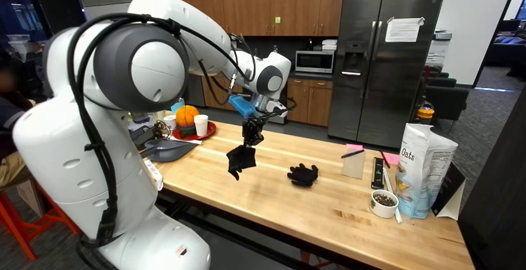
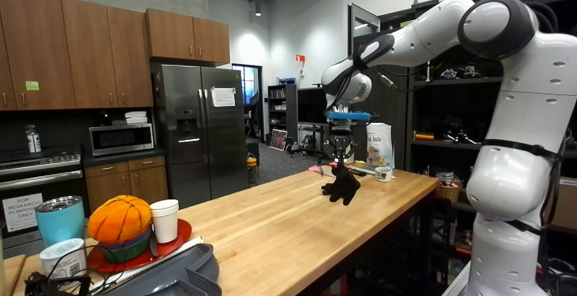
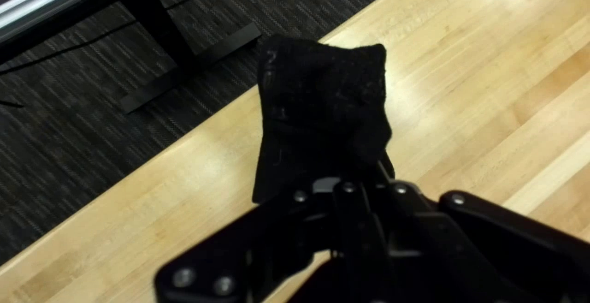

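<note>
Near 1 resting black glove (image 1: pixel 303 175), tool (image 1: pixel 246 143) grips 1 hanging glove (image 1: pixel 241 158). A shallow pinch could let it slip.

Oats bag (image 1: pixel 420 175): stood upright | small white bowl (image 1: pixel 382 211): stood near the bag, dark dry bits (image 1: pixel 384 199) inside | blue pen (image 1: pixel 352 153): lay across a beige sheet (image 1: pixel 353 168) | red plate (image 2: pixel 184 235): bore stacked white cups (image 2: pixel 165 224) | turquoise tumbler (image 2: pixel 61 220): stood near the plate | refrigerator (image 1: pixel 356 93): had white paper (image 1: pixel 402 30) on its front | microwave (image 2: pixel 119 139): sat on the counter (image 2: pixel 121 157)
</note>
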Robot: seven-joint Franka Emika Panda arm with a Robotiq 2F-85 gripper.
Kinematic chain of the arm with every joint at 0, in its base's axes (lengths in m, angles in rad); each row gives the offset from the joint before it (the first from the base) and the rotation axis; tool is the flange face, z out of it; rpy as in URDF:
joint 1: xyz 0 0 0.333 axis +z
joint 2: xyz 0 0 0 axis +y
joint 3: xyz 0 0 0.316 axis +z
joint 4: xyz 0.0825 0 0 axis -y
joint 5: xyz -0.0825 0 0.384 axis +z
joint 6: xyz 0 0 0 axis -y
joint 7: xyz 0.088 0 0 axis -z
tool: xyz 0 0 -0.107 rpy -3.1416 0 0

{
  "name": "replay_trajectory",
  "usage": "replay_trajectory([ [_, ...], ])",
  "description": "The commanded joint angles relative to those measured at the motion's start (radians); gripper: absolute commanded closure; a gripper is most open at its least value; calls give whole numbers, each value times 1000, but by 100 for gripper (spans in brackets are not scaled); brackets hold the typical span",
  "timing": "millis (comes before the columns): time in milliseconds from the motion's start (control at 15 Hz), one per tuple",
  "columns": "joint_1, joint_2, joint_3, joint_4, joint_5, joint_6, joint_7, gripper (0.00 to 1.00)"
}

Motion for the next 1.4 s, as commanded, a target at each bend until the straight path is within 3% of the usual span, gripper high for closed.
replay_trajectory([
  [0, -45, 63, -19, 57, 62, 57, 97, 98],
  [333, -61, 129, -35, 84, 157, 230, 142, 98],
  [467, -57, 108, -34, 58, 127, 204, 120, 93],
  [867, -55, 113, -32, 57, 127, 203, 120, 93],
  [933, -55, 113, -32, 57, 127, 203, 120, 98],
  [1067, -54, 112, -32, 56, 133, 202, 125, 98],
  [1133, -55, 114, -33, 56, 133, 200, 125, 68],
  [1200, -55, 115, -32, 56, 134, 200, 126, 68],
  [1333, -54, 115, -32, 53, 135, 201, 126, 57],
])
